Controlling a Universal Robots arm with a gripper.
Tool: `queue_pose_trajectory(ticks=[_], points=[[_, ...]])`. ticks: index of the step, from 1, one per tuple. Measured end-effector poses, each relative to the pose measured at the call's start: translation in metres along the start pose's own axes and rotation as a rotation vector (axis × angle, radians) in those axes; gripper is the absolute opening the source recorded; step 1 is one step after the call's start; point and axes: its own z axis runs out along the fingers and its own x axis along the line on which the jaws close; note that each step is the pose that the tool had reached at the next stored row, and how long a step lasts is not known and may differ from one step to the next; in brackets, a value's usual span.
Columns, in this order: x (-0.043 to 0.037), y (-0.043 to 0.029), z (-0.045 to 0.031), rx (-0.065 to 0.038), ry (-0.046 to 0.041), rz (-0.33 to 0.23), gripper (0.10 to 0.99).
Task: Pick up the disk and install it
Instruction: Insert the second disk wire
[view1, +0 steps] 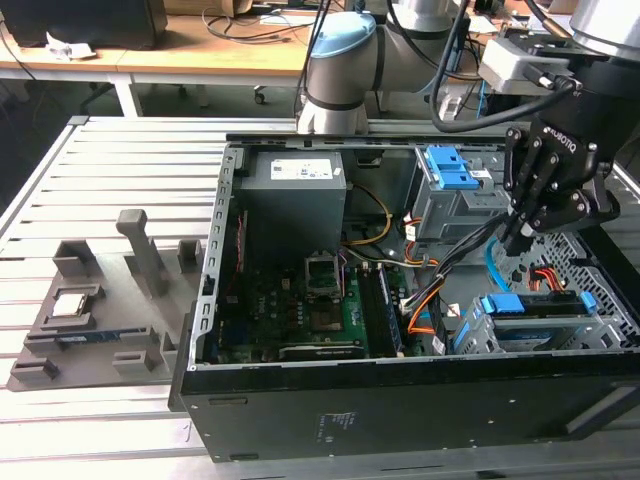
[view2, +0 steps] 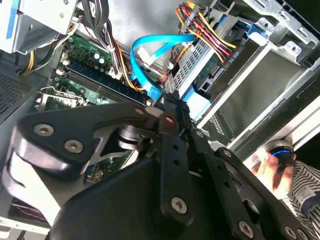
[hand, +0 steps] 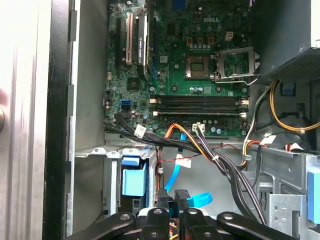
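Disk (view1: 545, 308) sits in its cage inside the case (view1: 400, 400), at five o'clock in the exterior view. Hand (view1: 522, 240), fingers part open and holding nothing, hangs just above it among the cables (view1: 440, 280).

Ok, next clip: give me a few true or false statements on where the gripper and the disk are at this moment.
1. The gripper hangs over the open computer case, on the exterior view's right. True.
2. The disk lies on the grey fixture tray outside the case. False: it sits in the drive bay inside the case, below the gripper.
3. The motherboard's CPU socket is uncovered, with no cooler on it. True.
4. The gripper carries the disk above the motherboard. False: nothing shows between its fingers, and the disk is in its bay.
5. A light blue flat cable runs near the drive bay. True.
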Motion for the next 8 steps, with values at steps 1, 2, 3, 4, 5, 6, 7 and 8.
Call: queue_pose_trajectory(ticks=[1,2,3,4,5,6,7,8], points=[[0.0000,0.0000,0.0000,0.000,0.0002,0.000,0.161],[0.0000,0.0000,0.0001,0.000,0.0004,-0.001,0.161],[0.0000,0.0000,0.0000,0.000,0.0009,-0.001,0.161],[0.0000,0.0000,0.0001,0.000,0.0012,-0.001,0.161],[0.0001,0.0000,0.0001,0.000,0.0013,-0.001,0.161],[0.0013,-0.0003,0.0003,0.000,0.0016,-0.001,0.161],[0.0034,-0.0010,0.0006,0.000,0.0035,-0.001,0.161],[0.0064,-0.0017,0.0013,0.000,0.0036,-0.001,0.161]])
